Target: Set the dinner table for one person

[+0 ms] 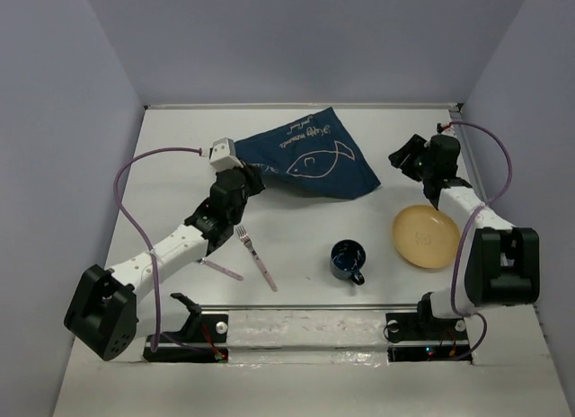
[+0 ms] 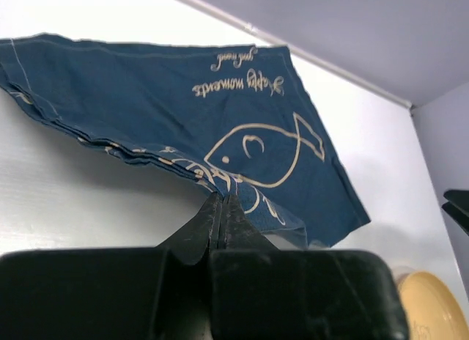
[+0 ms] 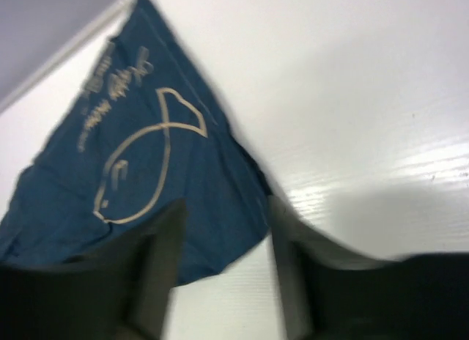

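Pinching a lifted edge of the fish-print cloth (image 2: 183,113) between closed jaws, the left gripper (image 2: 222,204) hovers over the white dinner table (image 1: 296,233); the right gripper (image 3: 226,208) stands with jaws apart, the cloth's corner just ahead.

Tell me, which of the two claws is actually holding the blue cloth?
The left gripper, shut on the cloth; the right gripper stands open, clear of it.

A cloth (image 1: 310,156) lies at the far middle of the dinner table (image 1: 171,183), its left corner at the left gripper (image 1: 252,181). Before it, left to right, lie a fork (image 1: 257,255), a mug (image 1: 348,260) and a plate (image 1: 426,236), none touching. The right gripper (image 1: 402,156) stands right of the cloth.
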`<state>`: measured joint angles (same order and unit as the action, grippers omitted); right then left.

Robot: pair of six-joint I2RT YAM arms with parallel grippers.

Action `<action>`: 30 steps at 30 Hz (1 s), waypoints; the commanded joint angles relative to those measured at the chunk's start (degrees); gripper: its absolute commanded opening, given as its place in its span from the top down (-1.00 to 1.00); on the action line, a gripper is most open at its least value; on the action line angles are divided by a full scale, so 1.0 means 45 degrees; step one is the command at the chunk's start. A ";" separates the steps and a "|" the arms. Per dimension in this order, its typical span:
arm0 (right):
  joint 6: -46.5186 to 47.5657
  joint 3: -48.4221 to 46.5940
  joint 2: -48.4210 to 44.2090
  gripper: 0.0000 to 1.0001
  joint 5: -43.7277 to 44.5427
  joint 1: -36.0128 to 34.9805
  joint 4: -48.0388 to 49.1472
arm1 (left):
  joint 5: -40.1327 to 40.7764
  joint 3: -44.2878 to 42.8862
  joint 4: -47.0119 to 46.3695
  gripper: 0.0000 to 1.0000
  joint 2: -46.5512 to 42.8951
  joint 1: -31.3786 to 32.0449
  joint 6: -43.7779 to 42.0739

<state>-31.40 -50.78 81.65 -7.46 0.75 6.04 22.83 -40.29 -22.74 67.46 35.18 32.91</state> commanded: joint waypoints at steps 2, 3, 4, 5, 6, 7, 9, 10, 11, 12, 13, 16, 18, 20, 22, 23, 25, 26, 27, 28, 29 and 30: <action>0.0337 -0.0374 0.1815 -0.34 0.0253 -0.0420 -0.0367 | -0.0326 0.1197 -0.0589 1.00 0.0028 0.0034 0.0226; 0.0279 -0.0394 0.2049 -0.38 0.0233 -0.0634 -0.0347 | -0.0346 0.1316 -0.0668 1.00 0.0009 0.0015 0.0227; 0.0220 -0.0452 0.2477 -0.38 0.0252 -0.0752 -0.0289 | -0.0327 0.1453 -0.0708 1.00 -0.0011 0.0015 0.0246; 0.0142 -0.0472 0.2675 -0.36 0.0291 -0.0928 -0.0230 | -0.0308 0.1570 -0.0708 1.00 -0.0088 0.0015 0.0227; -0.0071 -0.0453 0.2851 -0.34 0.0330 -0.0929 -0.0133 | -0.0288 0.1629 -0.0708 1.00 -0.0147 -0.0005 0.0188; -0.0170 -0.0395 0.3007 -0.29 0.0331 -0.0929 0.0003 | -0.0307 0.1649 -0.0727 1.00 -0.0225 -0.0005 0.0168; -0.0366 -0.0355 0.3534 -0.21 0.0330 -0.0929 0.0315 | -0.0327 0.1785 -0.0747 1.00 -0.0497 -0.0005 0.0149; -0.0483 -0.0355 0.3671 -0.13 0.0369 -0.0929 0.0433 | -0.0327 0.1844 -0.0747 1.00 -0.0615 -0.0005 0.0187; -0.0503 -0.0297 0.3769 -0.11 0.0408 -0.0929 0.0782 | -0.0404 0.1903 -0.0786 1.00 -0.0694 -0.0005 0.0188; -0.0542 -0.0335 0.3983 -0.08 0.0467 -0.0929 0.0863 | -0.0444 0.2000 -0.0805 1.00 -0.0869 -0.0005 0.0188; -0.0581 -0.0394 0.4082 0.00 0.0487 -0.0929 0.0941 | -0.0483 0.2020 -0.0806 1.00 -0.0928 -0.0005 0.0207; -0.0601 -0.0667 0.4551 0.09 0.0467 -0.0929 0.1177 | -0.0581 0.2137 -0.0806 1.00 -0.1104 -0.0005 0.0207; -0.0756 -0.0707 0.4707 0.13 0.0777 -0.0929 0.1196 | -0.0659 0.2138 -0.0805 1.00 -0.1124 -0.0005 0.0246; -0.0816 -0.0649 0.4747 0.16 0.0877 -0.0929 0.1428 | -0.0698 0.2177 -0.0806 1.00 -0.1105 -0.0005 0.0285; -0.0893 -0.0551 0.4805 0.27 0.0839 -0.0929 0.1683 | -0.0659 0.2157 -0.0806 1.00 -0.1085 -0.0005 0.0246; -0.0913 -0.0531 0.4844 0.32 0.0877 -0.0929 0.1820 | -0.0601 0.2138 -0.0806 1.00 -0.1047 -0.0024 0.0227; -0.0914 -0.0531 0.4922 0.69 0.0839 -0.0929 0.1996 | -0.0601 0.2099 -0.0806 1.00 -0.1046 -0.0005 0.0188; -0.0933 -0.0531 0.4981 0.79 0.0800 -0.0929 0.2055 | -0.0581 0.2079 -0.0806 1.00 -0.1046 -0.0024 0.0168; -0.0914 -0.0473 0.4962 0.87 0.0722 -0.0929 0.2268 | -0.0542 0.2040 -0.0806 1.00 -0.1065 -0.0025 0.0091; -0.0894 -0.0395 0.4904 1.00 0.0760 -0.0929 0.2386 | -0.0503 0.2001 -0.0786 1.00 -0.1085 -0.0025 0.0071; -0.0875 -0.0182 0.4632 1.00 0.0780 -0.0929 0.2716 | -0.0387 0.1943 -0.0786 1.00 -0.1124 -0.0044 0.0051; -0.0855 -0.0063 0.4436 1.00 0.0780 -0.0929 0.2855 | -0.0386 0.1884 -0.0805 1.00 -0.1144 -0.0083 0.0051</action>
<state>-35.38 -52.31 103.44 -4.93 -3.46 11.86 19.66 -31.18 -23.62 63.88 35.18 33.89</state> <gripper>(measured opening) 0.022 0.014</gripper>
